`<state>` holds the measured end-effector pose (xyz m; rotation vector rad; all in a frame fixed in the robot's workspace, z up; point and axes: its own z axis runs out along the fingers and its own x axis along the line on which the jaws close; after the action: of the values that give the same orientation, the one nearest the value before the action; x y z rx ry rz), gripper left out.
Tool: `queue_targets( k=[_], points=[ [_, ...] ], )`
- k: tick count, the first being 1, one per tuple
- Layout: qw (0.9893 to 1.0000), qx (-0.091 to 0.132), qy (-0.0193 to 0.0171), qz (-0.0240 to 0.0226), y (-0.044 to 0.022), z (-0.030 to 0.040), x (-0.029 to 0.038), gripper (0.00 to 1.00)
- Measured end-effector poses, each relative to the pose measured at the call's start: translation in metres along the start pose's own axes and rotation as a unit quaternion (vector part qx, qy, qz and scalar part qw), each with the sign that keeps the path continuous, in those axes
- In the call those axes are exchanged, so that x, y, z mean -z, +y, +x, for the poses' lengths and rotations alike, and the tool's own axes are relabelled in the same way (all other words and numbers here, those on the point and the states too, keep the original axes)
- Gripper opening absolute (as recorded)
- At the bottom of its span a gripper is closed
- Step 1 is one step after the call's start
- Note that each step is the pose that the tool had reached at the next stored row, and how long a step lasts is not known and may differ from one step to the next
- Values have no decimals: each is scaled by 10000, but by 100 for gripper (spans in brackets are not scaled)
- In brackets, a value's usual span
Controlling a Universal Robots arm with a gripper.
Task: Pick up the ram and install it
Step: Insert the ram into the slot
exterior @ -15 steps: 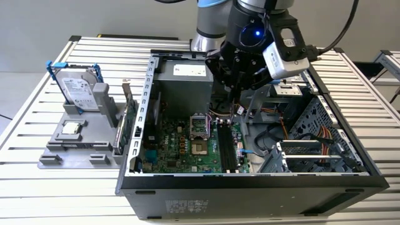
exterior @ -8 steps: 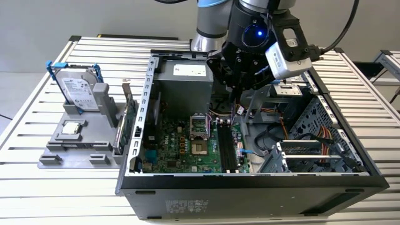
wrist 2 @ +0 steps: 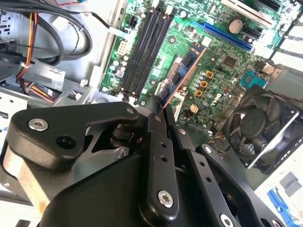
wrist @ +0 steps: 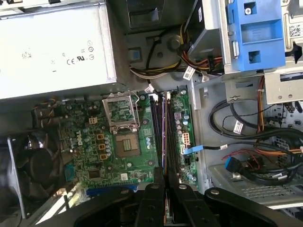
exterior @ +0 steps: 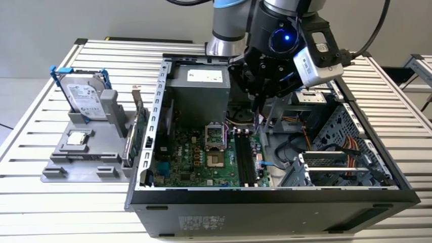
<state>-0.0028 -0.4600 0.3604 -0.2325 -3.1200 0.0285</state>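
**Tabletop**, slatted metal. Items listed across the exterior view.

1. **Grey holder**, lower left of the frame. It carries a hard drive stood on edge, a small silver chip lying flat, and a green card upright at its right edge. The parts are kept apart, probably so each can be taken from above.
2. **Computer case**, centre to right. It lies on its side with the panel off, so the motherboard faces up. The power supply sits at upper centre. The black memory slots lie just right of the processor socket.
3. **Ram**, upper centre. It hangs under the arm above the far end of the slots and is not yet seated. The jaws are clenched on one end of it. In both wrist views the ram reaches past the fingertips in line with the slots, apparently held so as to meet a slot squarely.
4. **Drive cage**, right of the frame, with loose cables beside it.
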Motion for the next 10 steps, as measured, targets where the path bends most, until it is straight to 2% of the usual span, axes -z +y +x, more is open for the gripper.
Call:
queue_targets(
  k=[10],
  points=[
    [9999, 126, -3, 1, 15, -97, -12, 0]
  ],
)
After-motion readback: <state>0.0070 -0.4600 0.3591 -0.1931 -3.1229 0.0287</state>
